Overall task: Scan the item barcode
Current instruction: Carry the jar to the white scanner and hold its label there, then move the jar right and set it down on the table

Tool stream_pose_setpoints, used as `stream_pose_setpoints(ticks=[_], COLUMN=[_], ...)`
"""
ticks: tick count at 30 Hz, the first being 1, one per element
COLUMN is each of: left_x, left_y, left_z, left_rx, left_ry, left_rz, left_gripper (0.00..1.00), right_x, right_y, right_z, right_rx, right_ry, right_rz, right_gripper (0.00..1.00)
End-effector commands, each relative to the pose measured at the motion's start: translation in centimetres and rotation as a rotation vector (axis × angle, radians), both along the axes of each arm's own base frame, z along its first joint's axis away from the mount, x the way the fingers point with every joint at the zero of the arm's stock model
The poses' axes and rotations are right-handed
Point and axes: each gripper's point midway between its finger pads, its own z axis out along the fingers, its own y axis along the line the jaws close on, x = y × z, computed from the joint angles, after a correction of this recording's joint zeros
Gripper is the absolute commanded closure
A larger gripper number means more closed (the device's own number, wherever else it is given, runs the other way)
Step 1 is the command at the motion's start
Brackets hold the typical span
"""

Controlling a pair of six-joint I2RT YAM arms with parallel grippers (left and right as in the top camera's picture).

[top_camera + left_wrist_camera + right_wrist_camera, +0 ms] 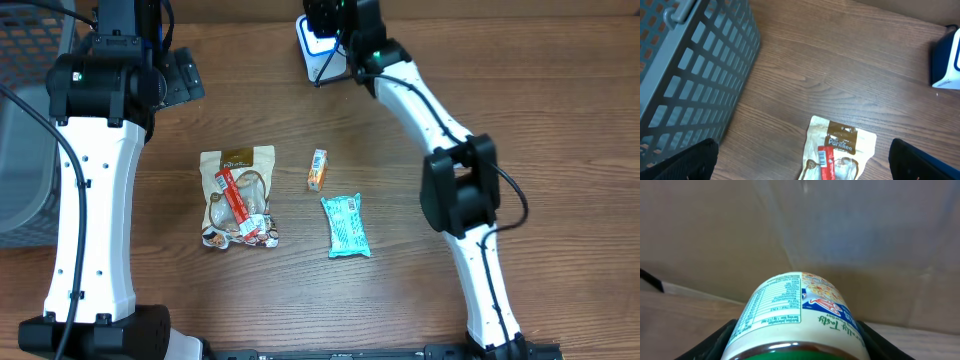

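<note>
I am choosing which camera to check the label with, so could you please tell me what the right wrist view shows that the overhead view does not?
Only the right wrist view shows the container with its nutrition label, gripped in the right tool. Only the overhead view shows the snack bag, the small orange box, the teal packet, the grey basket, the left arm and the blue-and-white scanner. Both share the right tool and a bit of the wooden table.
</note>
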Motion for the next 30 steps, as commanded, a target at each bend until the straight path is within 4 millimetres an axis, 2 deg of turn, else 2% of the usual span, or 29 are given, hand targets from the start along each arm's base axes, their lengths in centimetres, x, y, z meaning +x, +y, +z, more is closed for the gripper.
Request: stream_pose_setpoints(ticks=[1,4,8,12,18,24,30], left_x=[-0.1,-0.1,-0.1,-0.1,-0.1,-0.1,-0.1], left_y=[0.1,0.1,0.1,0.1,0.1,0.1,0.1], left_z=[0.6,0.6,0.6,0.6,0.6,0.6,0.6], left_rx=[0.016,0.016,0.016,0.016,0.016,0.016,0.016], left_ry=[-0.014,-0.014,-0.014,-0.014,-0.014,-0.014,-0.014], left_rz=[-0.004,-0.004,-0.004,-0.004,-0.004,-0.004,-0.004], left_gripper=[0.0,0.0,0.0,0.0,0.0,0.0,0.0], right_x=[-4.1,-7.5,-11.9,-16.3,-21.9,-24.9,-27.1], right_y=[-2.2,-3.7,-7.1,-12.6,-21.2,-26.3,-29.4], right_z=[15.2,16.1,14.8,10.9,4.2,-1.6,-7.6], right_rx=[0.067,0.022,-0.031,0.018,-0.057,-0.063,-0.047], right_ry=[-0.157,-0.044,0.16,0.471,0.864,1.085,1.216], right_rz=[-0.005,-0.01,-0.048,-0.215,-0.398,-0.511,-0.582], right_gripper=[0.96,0.96,0.96,0.96,0.96,0.96,0.96])
